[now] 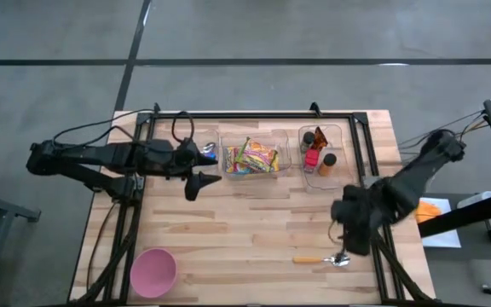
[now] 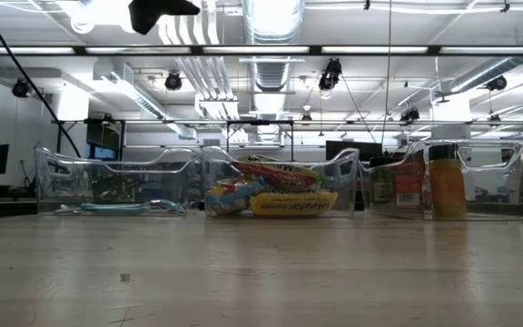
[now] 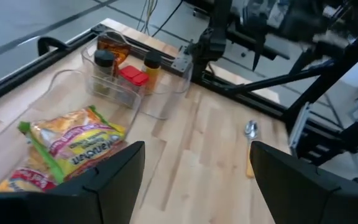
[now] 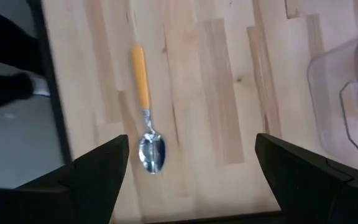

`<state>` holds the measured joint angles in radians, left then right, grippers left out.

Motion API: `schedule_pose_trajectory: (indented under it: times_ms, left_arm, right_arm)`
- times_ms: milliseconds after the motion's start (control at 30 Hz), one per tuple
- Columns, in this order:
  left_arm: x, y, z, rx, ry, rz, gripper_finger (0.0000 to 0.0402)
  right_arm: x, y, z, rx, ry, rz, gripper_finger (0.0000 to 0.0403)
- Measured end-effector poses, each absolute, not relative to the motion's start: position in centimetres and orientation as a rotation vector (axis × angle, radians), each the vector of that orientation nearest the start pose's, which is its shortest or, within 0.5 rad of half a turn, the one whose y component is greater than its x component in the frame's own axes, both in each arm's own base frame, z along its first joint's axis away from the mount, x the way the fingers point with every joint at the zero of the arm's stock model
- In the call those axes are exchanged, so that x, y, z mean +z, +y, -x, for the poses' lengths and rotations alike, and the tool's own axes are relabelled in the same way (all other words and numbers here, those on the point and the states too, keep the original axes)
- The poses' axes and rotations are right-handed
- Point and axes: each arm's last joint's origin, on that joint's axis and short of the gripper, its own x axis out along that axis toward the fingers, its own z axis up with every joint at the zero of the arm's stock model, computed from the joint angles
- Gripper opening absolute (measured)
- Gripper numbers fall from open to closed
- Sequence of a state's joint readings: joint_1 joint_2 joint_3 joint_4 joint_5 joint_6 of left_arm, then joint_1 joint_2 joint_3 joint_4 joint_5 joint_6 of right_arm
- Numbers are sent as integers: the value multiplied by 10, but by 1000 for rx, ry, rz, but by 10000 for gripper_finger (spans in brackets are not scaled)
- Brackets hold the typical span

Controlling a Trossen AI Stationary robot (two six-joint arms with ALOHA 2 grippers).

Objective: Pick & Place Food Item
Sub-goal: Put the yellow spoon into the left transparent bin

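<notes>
Colourful snack packets (image 1: 251,156) lie in a clear bin (image 1: 225,145) at the table's far middle; they also show in the left wrist view (image 3: 73,146) and the low view (image 2: 275,193). My left gripper (image 1: 201,182) hovers open just left of and nearer than that bin, pointing toward the table's right; nothing is between its fingers (image 3: 194,180). My right gripper (image 1: 354,240) hangs open above the table's near right, pointing down. A spoon (image 4: 146,121) with an orange handle lies flat on the wood below it.
A second clear bin (image 1: 337,136) to the right holds small bottles and a red-capped jar (image 3: 132,78). A third bin (image 2: 112,186) stands at the left in the low view. A pink bowl (image 1: 153,271) sits at the near left corner. Black rails (image 1: 254,115) frame the table.
</notes>
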<state>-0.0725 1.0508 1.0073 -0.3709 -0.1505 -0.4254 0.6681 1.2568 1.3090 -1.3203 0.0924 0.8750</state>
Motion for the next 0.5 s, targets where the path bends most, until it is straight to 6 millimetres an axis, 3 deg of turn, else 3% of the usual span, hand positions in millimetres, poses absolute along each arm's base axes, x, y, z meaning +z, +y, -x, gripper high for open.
schedule_pose_trajectory:
  times_ms: [267,500]
  left_arm:
    - [344,-13,-224,188,373,395,300]
    - [344,-13,-224,193,372,394,300]
  right_arm:
    - [291,183,-180,-120,1343,-95,345]
    - [251,224,-201,-55,1344,-107,345]
